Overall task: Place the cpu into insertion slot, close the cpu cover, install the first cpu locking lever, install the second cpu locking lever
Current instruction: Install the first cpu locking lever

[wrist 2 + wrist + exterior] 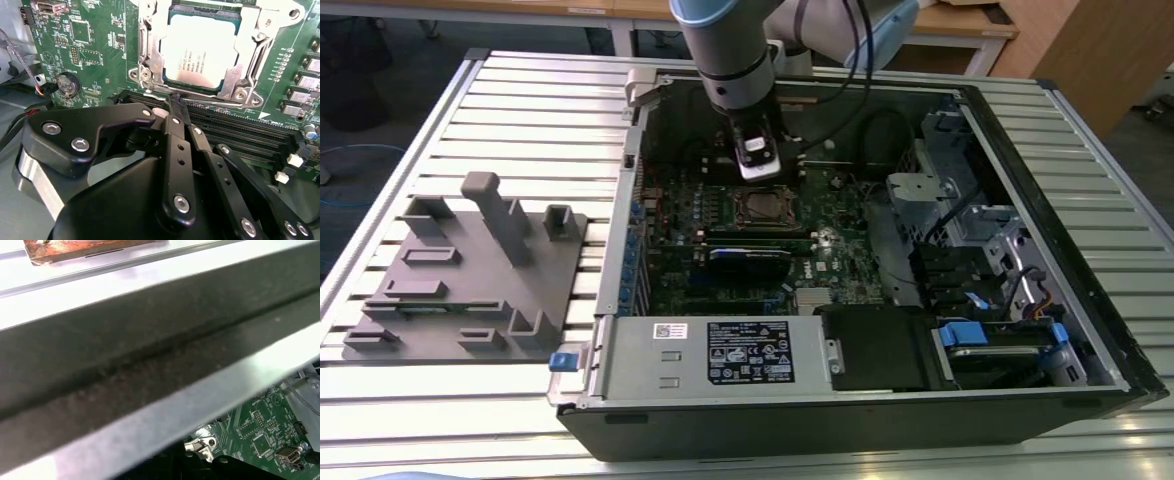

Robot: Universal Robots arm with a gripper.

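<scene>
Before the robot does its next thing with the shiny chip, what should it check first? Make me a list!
1. Is the cpu sitting in the insertion slot? Ok: in the second wrist view its silver top lies flat inside the metal rim.
2. Is the cpu cover down over the chip? Ok: the frame lies around the chip, with the chip showing through its window.
3. Are the locking levers latched? Cannot tell.
4. Is the gripper near the socket? Ok: its tips are shut together just beside the frame's edge, over the black memory slots.
5. Is the gripper carrying anything? No: its tips are shut on nothing.
6. Is the computer case open? Ok: the arm reaches inside.
</scene>
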